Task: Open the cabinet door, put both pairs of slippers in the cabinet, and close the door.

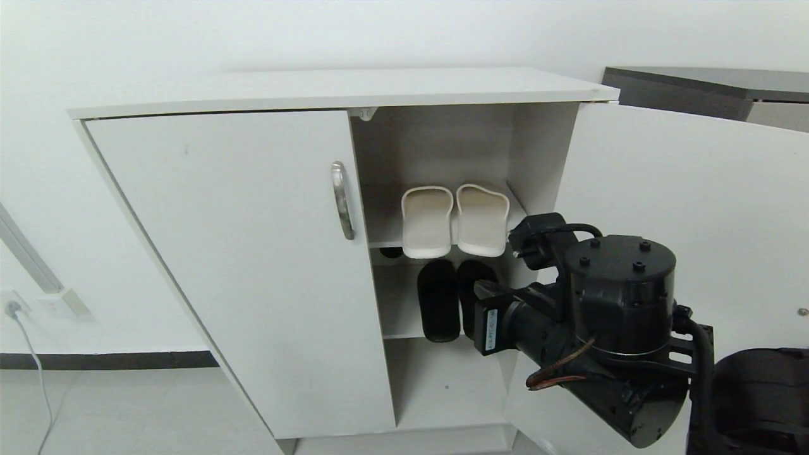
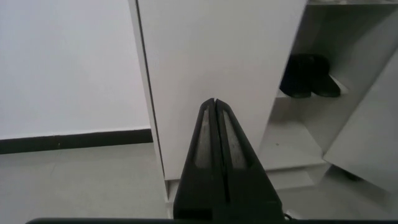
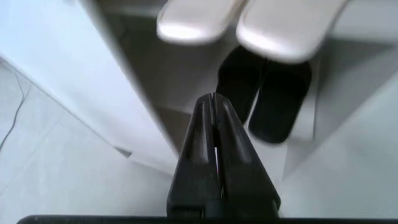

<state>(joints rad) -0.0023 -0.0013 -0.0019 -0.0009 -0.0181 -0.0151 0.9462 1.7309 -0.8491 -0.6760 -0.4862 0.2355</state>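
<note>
The cabinet (image 1: 341,88) stands against the wall with its left door (image 1: 240,265) shut and its right door (image 1: 682,183) swung wide open. A metal handle (image 1: 342,200) sits upright on the inner edge of the shut door.

Inside, both pairs are already stowed. The white slippers (image 1: 455,221) lie side by side on the top shelf (image 1: 379,215), their ends hanging a little over its front edge. The black slippers (image 1: 449,300) lie side by side on the shelf below (image 1: 398,309), directly under the white pair.

The right arm is in front of the opening, beside the open door. Its tool (image 3: 215,99) has its fingers pressed together, holds nothing, and points in at the black pair. I can't tell whether the tips touch them.

The left tool (image 2: 214,104) is also pressed together and empty. It sits back from the shut door, well above the floor (image 2: 74,180).

A plug and cable (image 1: 12,308) hang at a wall socket left of the cabinet.
</note>
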